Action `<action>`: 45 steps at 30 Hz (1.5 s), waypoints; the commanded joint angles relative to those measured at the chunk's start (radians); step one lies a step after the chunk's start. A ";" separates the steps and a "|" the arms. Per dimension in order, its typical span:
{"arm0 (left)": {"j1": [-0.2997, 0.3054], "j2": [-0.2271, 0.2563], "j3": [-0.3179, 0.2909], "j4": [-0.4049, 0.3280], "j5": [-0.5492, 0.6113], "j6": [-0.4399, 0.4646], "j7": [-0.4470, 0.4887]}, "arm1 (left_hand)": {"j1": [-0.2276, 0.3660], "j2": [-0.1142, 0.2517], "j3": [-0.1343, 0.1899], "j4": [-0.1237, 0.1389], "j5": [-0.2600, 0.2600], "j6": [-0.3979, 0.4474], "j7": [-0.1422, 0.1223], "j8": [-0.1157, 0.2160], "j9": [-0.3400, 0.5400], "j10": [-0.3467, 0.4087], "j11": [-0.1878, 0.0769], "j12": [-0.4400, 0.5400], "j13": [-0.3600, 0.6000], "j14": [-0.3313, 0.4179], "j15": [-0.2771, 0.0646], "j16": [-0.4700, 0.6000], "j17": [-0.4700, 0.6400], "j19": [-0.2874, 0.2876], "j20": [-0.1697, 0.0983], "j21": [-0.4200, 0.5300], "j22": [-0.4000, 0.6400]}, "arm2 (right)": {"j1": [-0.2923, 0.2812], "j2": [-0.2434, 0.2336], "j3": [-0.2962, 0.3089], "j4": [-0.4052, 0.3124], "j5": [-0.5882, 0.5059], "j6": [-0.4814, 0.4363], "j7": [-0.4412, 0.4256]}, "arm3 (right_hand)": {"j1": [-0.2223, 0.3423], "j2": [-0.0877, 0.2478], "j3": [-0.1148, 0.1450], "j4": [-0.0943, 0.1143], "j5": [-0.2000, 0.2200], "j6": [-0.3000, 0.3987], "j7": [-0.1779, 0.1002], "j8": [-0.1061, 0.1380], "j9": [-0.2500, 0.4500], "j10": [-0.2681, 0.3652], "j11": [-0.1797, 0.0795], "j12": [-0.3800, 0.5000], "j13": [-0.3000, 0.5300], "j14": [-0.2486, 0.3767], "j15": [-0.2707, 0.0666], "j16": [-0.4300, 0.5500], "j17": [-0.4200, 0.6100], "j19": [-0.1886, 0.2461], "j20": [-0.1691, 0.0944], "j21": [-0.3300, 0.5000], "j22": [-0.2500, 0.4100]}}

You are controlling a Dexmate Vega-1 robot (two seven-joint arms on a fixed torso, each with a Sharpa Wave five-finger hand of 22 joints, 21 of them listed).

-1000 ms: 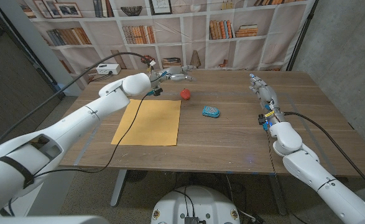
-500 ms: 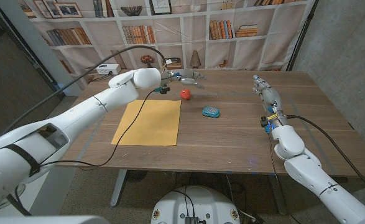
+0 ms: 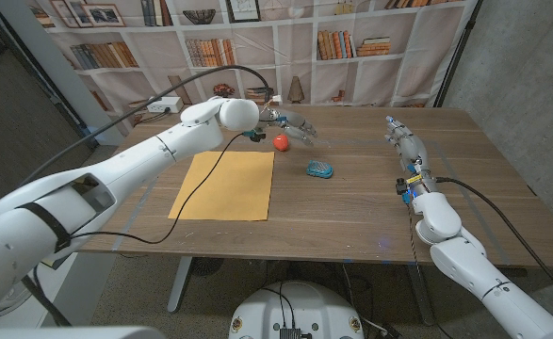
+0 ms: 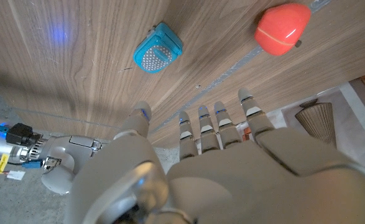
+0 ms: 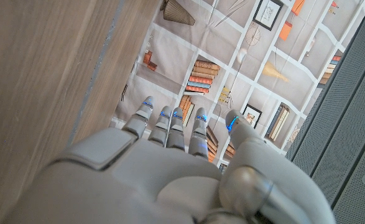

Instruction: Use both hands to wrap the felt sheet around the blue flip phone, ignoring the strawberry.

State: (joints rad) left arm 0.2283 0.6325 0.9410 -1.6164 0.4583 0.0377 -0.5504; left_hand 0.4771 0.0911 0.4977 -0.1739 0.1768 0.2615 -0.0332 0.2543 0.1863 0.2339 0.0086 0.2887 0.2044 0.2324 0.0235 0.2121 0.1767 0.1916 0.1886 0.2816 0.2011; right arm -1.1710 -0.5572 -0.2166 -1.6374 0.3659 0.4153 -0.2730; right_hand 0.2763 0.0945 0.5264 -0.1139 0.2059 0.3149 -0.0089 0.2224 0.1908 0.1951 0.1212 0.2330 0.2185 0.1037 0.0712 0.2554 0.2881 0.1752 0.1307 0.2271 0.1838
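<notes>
Since a second ago my left hand (image 3: 293, 122), fingers spread and empty, moves down near the strawberry (image 3: 281, 142).

Strawberry (image 3: 281, 142) near left robot hand (image 3: 293, 122) and phone (image 3: 319, 169)

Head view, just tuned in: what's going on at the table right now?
Nothing is held yet. The left hand hovers open above the far side of the table, beside the strawberry. The blue flip phone lies bare on the wood, apart from the felt sheet, which lies flat and unwrapped. The right hand waits open near the right side.
</notes>
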 commanded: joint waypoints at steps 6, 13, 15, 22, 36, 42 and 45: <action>-0.047 -0.043 0.091 0.012 0.235 -0.036 0.001 | 0.133 -0.032 0.024 -0.016 -0.001 0.108 -0.040 0.011 0.002 0.085 -0.049 0.010 -0.002 0.068 -0.046 0.002 0.000 0.041 -0.032 0.008 -0.003 | 0.028 0.019 -0.008 0.044 0.013 0.012 0.013 | 0.002 0.009 0.002 -0.007 -0.005 0.009 0.002 0.003 0.003 0.003 0.000 0.000 0.001 0.014 0.001 0.007 0.000 0.009 0.002 0.002 0.002; -0.050 -0.058 0.117 0.018 0.335 -0.058 0.032 | 0.195 -0.089 0.008 -0.013 0.005 0.056 -0.037 -0.022 0.003 0.072 -0.058 -0.007 -0.001 0.041 -0.052 -0.016 0.001 0.040 -0.050 0.001 -0.005 | 0.037 0.024 -0.011 0.067 0.022 0.021 0.021 | 0.002 0.011 0.000 -0.008 -0.005 0.011 0.003 0.002 0.004 0.007 -0.002 0.001 0.001 0.020 0.002 0.010 0.000 0.011 0.003 0.003 0.002; -0.047 -0.058 0.129 0.006 0.387 -0.050 0.041 | 0.215 -0.112 -0.006 -0.007 0.010 0.037 -0.037 -0.033 0.005 0.049 -0.058 -0.019 0.005 0.016 -0.047 -0.024 0.002 0.024 -0.052 -0.008 -0.005 | 0.039 0.025 -0.011 0.072 0.024 0.022 0.021 | 0.002 0.012 0.000 -0.008 -0.006 0.012 0.003 0.002 0.004 0.007 -0.002 0.001 0.001 0.023 0.002 0.011 0.001 0.012 0.005 0.003 0.002; -0.037 -0.065 0.156 -0.011 0.510 -0.038 0.034 | 0.227 -0.132 -0.022 0.002 0.015 0.038 -0.032 -0.035 0.008 0.052 -0.068 -0.019 0.013 -0.006 -0.049 -0.027 0.004 -0.002 -0.048 -0.021 -0.004 | 0.044 0.025 -0.012 0.086 0.030 0.027 0.028 | 0.000 0.013 -0.003 -0.009 -0.007 0.017 0.005 0.001 0.004 0.013 0.004 0.002 0.001 0.031 0.003 0.014 0.001 0.014 0.006 0.003 0.003; -0.023 -0.112 0.147 0.077 0.457 -0.104 0.050 | 0.202 -0.178 -0.071 0.024 0.025 0.010 -0.039 -0.051 0.010 0.029 -0.057 -0.029 0.023 -0.004 -0.052 -0.018 0.008 0.004 -0.049 -0.023 -0.003 | 0.053 0.017 -0.012 0.104 0.045 0.024 0.043 | -0.002 0.016 -0.007 -0.010 -0.008 0.023 0.005 -0.001 0.004 0.022 0.007 0.004 0.002 0.047 0.008 0.021 0.002 0.019 0.013 0.004 0.003; -0.023 -0.132 0.160 0.111 0.455 -0.106 0.070 | 0.184 -0.186 -0.088 0.035 0.029 0.013 -0.037 -0.051 0.010 0.038 -0.056 -0.026 0.026 0.006 -0.052 -0.013 0.010 0.011 -0.047 -0.021 -0.002 | 0.064 0.015 -0.014 0.123 0.057 0.023 0.057 | -0.002 0.017 -0.009 -0.010 -0.008 0.028 0.006 -0.001 0.004 0.029 0.011 0.006 0.002 0.051 0.007 0.023 0.003 0.021 0.015 0.004 0.003; -0.023 -0.138 0.163 0.124 0.452 -0.106 0.084 | 0.179 -0.188 -0.093 0.039 0.030 0.018 -0.034 -0.049 0.010 0.040 -0.056 -0.025 0.027 0.008 -0.053 -0.012 0.010 0.011 -0.048 -0.021 -0.002 | 0.066 0.014 -0.015 0.130 0.061 0.023 0.062 | -0.003 0.017 -0.010 -0.011 -0.008 0.029 0.007 -0.001 0.004 0.030 0.008 0.006 0.002 0.054 0.008 0.024 0.003 0.022 0.016 0.004 0.003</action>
State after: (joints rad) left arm 0.2023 0.5274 1.0914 -1.5490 0.9210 -0.0560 -0.4933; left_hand 0.6635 -0.0945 0.4130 -0.1366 0.1970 0.2782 -0.0749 0.2070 0.1934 0.2653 -0.0512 0.2653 0.2288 0.2361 -0.0269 0.1937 0.1841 0.1959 0.1410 0.2583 0.1980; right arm -1.1164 -0.5391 -0.2288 -1.5323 0.4124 0.4389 -0.2281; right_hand 0.2708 0.1075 0.5172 -0.1230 0.1996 0.3361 -0.0016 0.2223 0.1932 0.2168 0.1287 0.2329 0.2186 0.1467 0.0784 0.2709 0.2882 0.1894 0.1449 0.2271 0.1837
